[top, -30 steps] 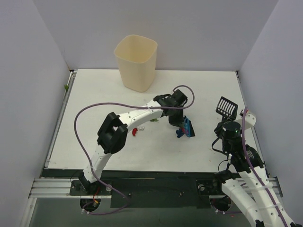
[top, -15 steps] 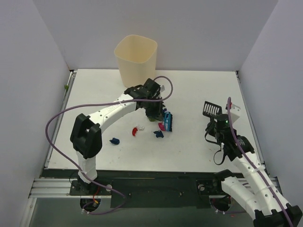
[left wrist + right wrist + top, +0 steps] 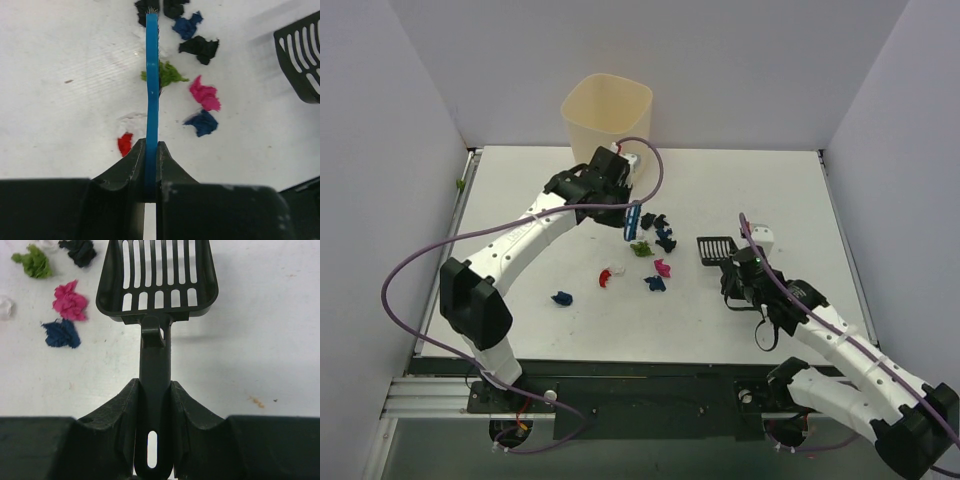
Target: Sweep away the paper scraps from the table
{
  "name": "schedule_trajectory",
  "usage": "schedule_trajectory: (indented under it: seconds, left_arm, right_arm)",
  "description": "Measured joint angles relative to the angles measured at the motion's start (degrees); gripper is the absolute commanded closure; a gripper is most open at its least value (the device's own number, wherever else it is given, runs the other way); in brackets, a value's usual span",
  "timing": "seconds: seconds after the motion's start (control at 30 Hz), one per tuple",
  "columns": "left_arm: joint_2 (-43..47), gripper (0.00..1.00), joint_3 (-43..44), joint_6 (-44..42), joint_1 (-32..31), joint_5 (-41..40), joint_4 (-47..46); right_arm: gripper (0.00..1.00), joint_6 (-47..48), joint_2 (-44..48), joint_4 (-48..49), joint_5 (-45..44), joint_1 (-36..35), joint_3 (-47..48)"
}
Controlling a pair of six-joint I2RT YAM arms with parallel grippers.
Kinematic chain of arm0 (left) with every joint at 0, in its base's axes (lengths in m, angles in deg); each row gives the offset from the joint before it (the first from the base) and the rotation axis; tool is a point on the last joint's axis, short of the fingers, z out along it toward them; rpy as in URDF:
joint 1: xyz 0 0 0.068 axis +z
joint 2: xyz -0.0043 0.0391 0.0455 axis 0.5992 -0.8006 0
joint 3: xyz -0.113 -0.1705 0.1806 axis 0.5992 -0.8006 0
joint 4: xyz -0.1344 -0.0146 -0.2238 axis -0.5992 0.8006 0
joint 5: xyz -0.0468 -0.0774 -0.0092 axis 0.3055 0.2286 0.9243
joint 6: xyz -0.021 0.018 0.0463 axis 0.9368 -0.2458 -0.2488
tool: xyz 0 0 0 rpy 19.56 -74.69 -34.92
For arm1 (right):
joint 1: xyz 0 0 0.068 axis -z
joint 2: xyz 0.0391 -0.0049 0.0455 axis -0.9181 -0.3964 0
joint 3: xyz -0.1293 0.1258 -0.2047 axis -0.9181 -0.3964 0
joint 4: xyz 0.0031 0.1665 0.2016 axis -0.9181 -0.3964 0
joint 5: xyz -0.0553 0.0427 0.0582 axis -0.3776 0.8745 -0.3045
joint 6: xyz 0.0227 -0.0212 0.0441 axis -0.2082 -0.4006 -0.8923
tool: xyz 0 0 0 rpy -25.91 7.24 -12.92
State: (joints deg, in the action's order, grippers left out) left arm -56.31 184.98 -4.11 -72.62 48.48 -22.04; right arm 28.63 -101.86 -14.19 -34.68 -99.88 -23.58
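Eight or so paper scraps lie loose on the white table, clustered just past its middle, between the tools of the two arms. A cream bin stands upright at the far edge, left of centre. Its mouth is open to the ceiling and only its inner walls show; its floor is out of sight. A slotted scoop sits low just right of the cluster, with white tabletop showing through its slots in the right wrist view. Whether it touches the surface cannot be told.

Bare white tabletop stretches to the far right corner, along the right edge, and across the near left quarter. There a lone blue scrap lies apart from the rest, with a red scrap between it and the cluster.

The left gripper is clamped on a blue brush. The brush is seen edge-on from the wrist, its long axis running straight out from the fingers over a green scrap toward the black scraps at its tip. The right gripper is closed around the scoop's handle. The scoop's long axis runs diagonally from near right to far left, with its pan pointing at the cluster and a magenta scrap and a dark blue scrap just off its left side.
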Motion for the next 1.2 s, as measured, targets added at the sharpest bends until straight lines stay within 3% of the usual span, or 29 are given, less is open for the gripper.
schedule_trajectory:
  seconds: [0.27, 0.43, 0.9, 1.2]
  left_arm:
    - [-1.0, 1.0, 1.7, -13.0, -0.3, -14.5, 1.4]
    - [-5.0, 1.0, 5.5, -20.9, -0.4, -19.3, 1.2]
    - [-18.7, 1.0, 16.0, -31.8, -2.7, -20.8, 3.7]
    - [-20.7, 1.0, 16.1, -36.1, -6.9, -21.0, 5.5]
  right_arm:
    - [1.0, 0.4, -3.6, 0.2, 3.6, -9.4, -1.2]
    - [1.0, 0.0, -3.1, -2.3, 6.7, -13.8, -1.2]
    - [1.0, -3.4, 1.9, -10.3, 9.3, -21.3, -1.7]
    - [1.0, -3.0, -4.5, -12.4, 9.4, -22.8, 1.3]
